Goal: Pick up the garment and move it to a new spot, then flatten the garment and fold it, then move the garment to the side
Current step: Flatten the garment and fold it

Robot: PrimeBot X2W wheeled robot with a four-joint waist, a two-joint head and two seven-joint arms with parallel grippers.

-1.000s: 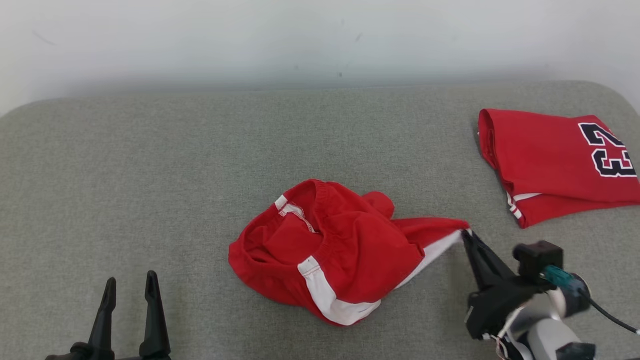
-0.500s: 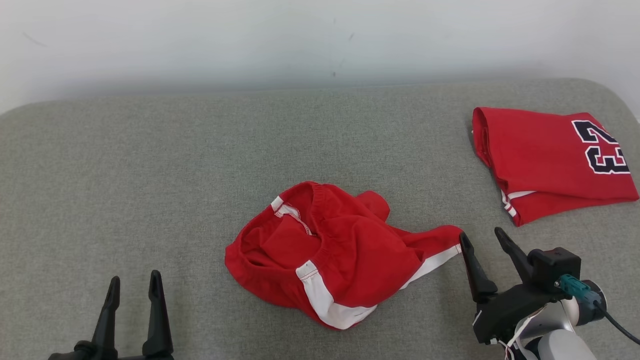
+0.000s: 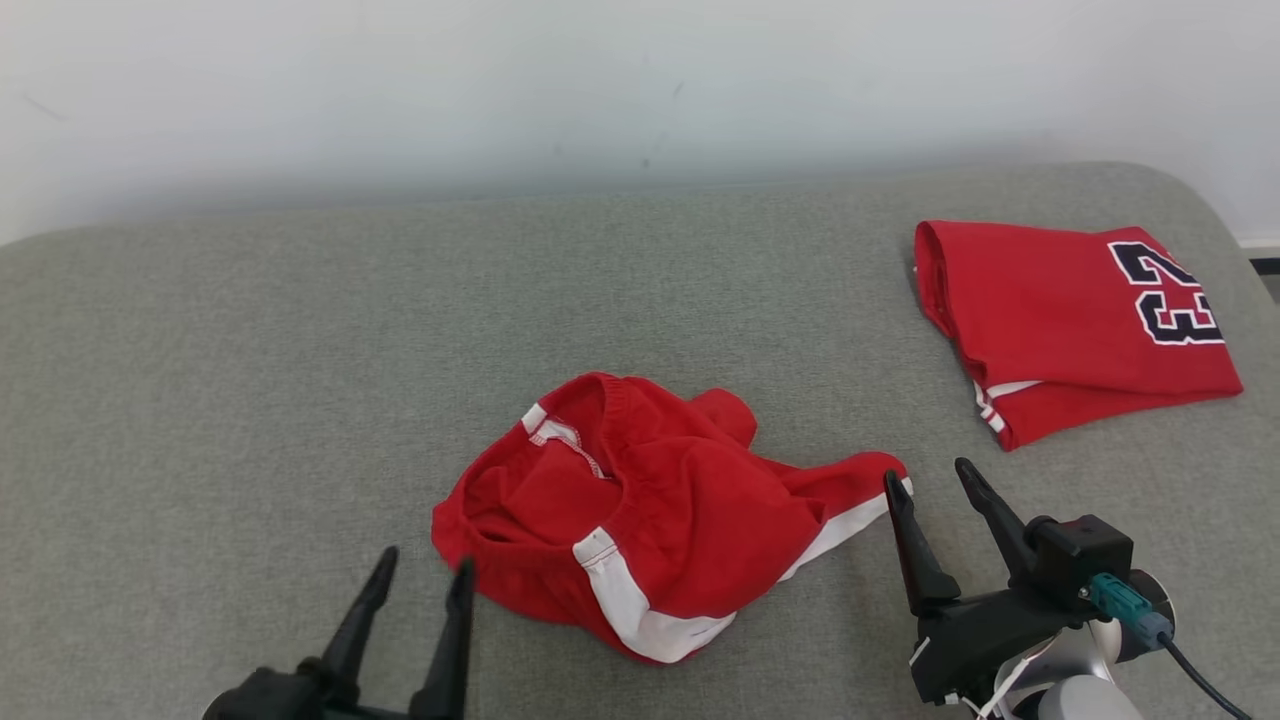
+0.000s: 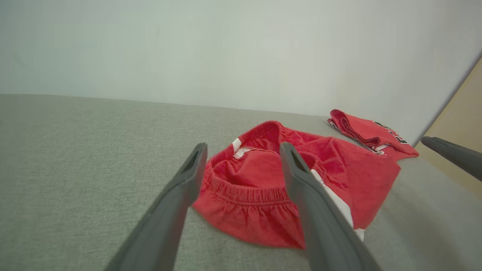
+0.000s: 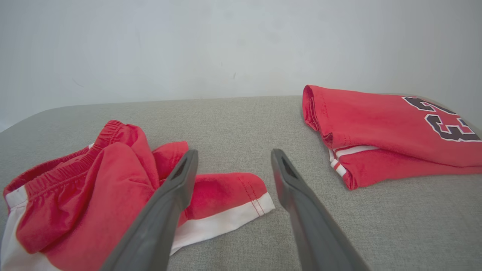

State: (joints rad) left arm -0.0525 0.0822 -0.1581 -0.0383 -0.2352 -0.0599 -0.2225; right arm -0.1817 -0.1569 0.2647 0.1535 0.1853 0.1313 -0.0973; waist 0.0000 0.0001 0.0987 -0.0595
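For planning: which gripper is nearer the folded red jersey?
Right. The right gripper is close before the folded jersey; the left gripper lies far left, beyond the crumpled shorts.

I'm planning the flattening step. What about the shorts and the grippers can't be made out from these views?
shorts: far leg and underside, head view, buried under their own bunched folds.
right gripper: whether its finger touches the shorts, head view; overlap hides any gap.
left gripper: its base, head view, cut off by the bottom edge.
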